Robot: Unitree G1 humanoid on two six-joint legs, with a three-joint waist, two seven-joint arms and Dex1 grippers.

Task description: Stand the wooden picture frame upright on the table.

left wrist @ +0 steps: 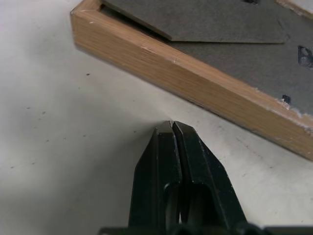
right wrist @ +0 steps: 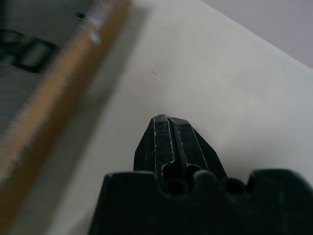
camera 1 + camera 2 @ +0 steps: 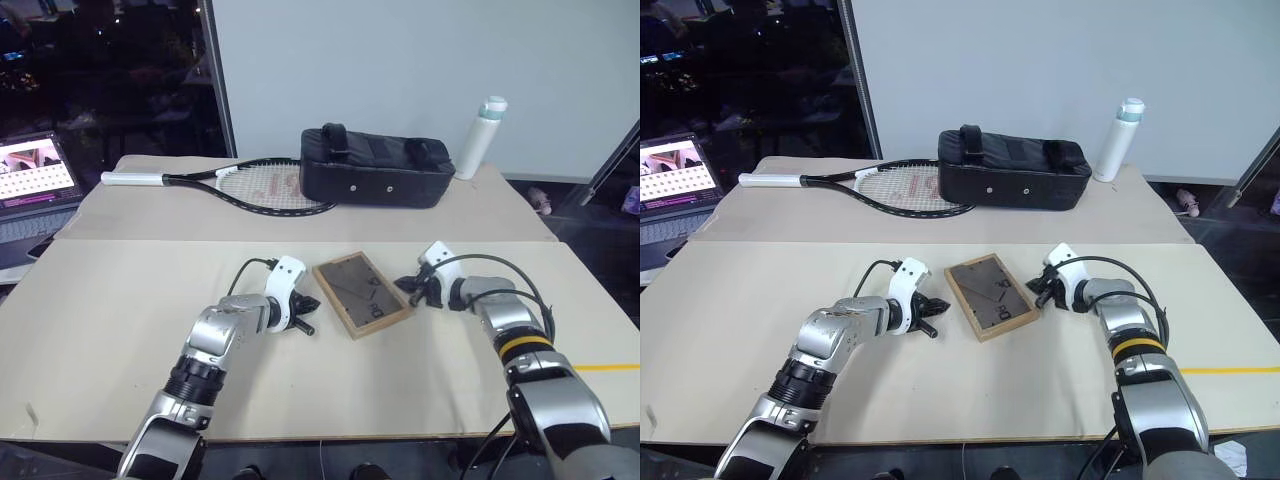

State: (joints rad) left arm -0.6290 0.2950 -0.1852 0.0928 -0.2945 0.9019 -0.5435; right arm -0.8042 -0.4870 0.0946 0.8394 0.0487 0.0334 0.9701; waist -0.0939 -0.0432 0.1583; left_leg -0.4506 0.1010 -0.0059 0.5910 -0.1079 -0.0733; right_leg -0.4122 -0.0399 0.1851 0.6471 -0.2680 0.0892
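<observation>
The wooden picture frame (image 3: 361,293) lies flat on the beige table (image 3: 130,330), face down, its dark grey-brown back board and folded stand showing. My left gripper (image 3: 309,313) is shut and empty just left of the frame's left edge, its tips close to the wood rim (image 1: 195,85) and apart from it. To the right of the frame, a short gap away, my right gripper (image 3: 405,287) is likewise shut and empty. The frame's light-wood edge (image 2: 54,93) runs beside its fingers (image 2: 168,134).
A second beige table behind carries a tennis racket (image 3: 250,185), a long black bag (image 3: 375,167) and a white bottle (image 3: 481,137). A laptop (image 3: 35,175) sits at the far left. Yellow tape (image 3: 605,367) marks the table's right edge.
</observation>
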